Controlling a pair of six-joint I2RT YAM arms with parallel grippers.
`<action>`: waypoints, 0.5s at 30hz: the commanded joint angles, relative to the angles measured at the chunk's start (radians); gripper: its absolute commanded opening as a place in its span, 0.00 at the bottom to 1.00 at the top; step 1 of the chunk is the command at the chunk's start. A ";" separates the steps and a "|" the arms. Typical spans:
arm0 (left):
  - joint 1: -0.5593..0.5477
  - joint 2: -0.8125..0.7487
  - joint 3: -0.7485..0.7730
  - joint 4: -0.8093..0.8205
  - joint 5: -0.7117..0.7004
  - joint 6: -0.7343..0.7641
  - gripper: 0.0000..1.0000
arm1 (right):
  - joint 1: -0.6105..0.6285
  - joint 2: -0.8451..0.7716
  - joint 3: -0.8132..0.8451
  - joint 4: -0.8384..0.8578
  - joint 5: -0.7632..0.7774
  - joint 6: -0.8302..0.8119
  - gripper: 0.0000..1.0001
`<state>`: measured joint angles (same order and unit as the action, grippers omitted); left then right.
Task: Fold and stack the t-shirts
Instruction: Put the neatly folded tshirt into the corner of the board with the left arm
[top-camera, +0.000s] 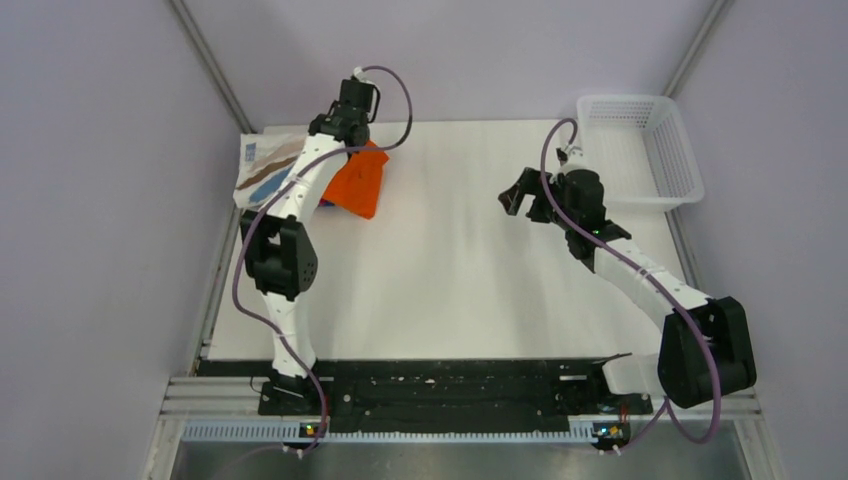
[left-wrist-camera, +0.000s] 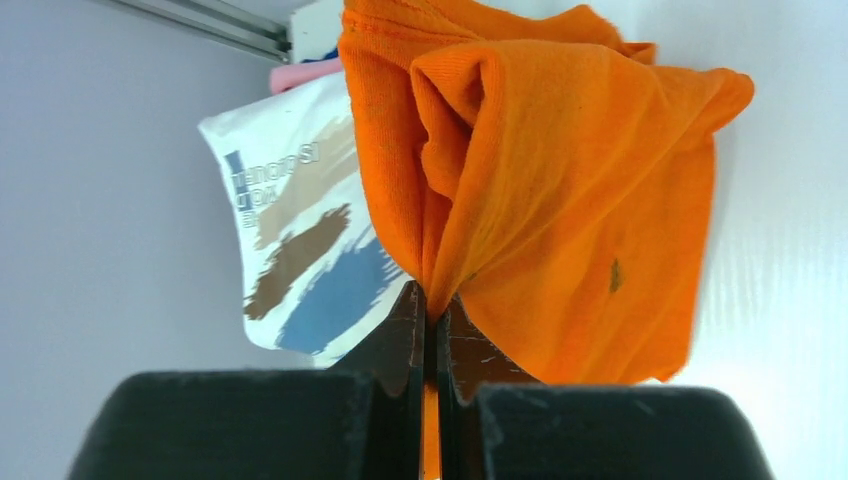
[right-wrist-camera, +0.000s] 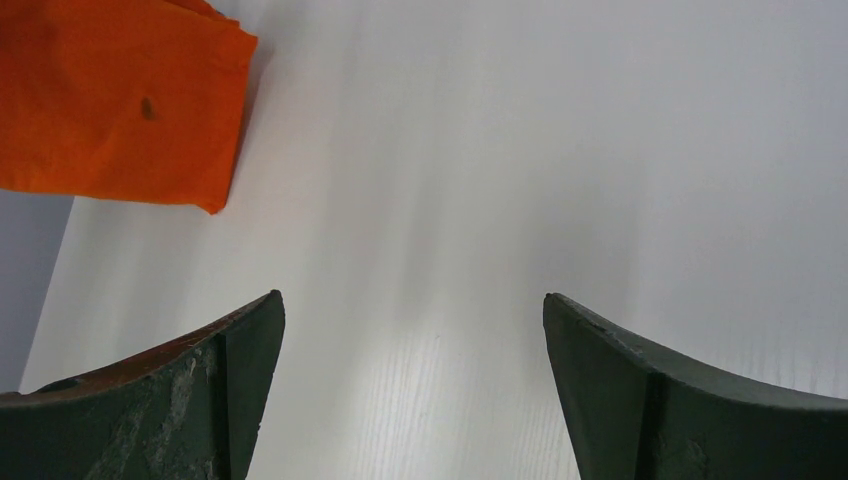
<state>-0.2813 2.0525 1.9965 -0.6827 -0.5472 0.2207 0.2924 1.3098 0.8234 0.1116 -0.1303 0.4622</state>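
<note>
The orange t-shirt (top-camera: 360, 180) hangs folded at the far left of the table, over a stack of folded tees. My left gripper (top-camera: 343, 130) is shut on its edge; in the left wrist view the cloth (left-wrist-camera: 560, 190) bunches out of the closed jaws (left-wrist-camera: 435, 300). Below it lies the white tee with blue and brown brush strokes (top-camera: 265, 170), also seen in the left wrist view (left-wrist-camera: 300, 230), with a pink one (left-wrist-camera: 300, 72) under it. My right gripper (top-camera: 520, 195) is open and empty above the bare table, right of centre. The orange tee's corner shows in the right wrist view (right-wrist-camera: 120, 100).
A white mesh basket (top-camera: 640, 150) stands at the far right corner. Pale lavender walls close the table on the left and right. The white tabletop (top-camera: 450, 270) stretches between the arms.
</note>
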 joint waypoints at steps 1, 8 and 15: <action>0.022 -0.119 0.052 0.039 -0.005 0.053 0.00 | 0.005 -0.004 0.022 0.018 -0.012 -0.018 0.99; 0.022 -0.163 0.146 -0.043 0.001 0.048 0.00 | 0.005 -0.009 0.018 0.012 -0.007 -0.019 0.99; 0.034 -0.215 0.201 -0.076 -0.047 0.063 0.00 | 0.005 -0.021 0.014 0.010 0.005 -0.016 0.99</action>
<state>-0.2562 1.9369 2.1342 -0.7662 -0.5522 0.2653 0.2924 1.3098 0.8234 0.1032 -0.1326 0.4622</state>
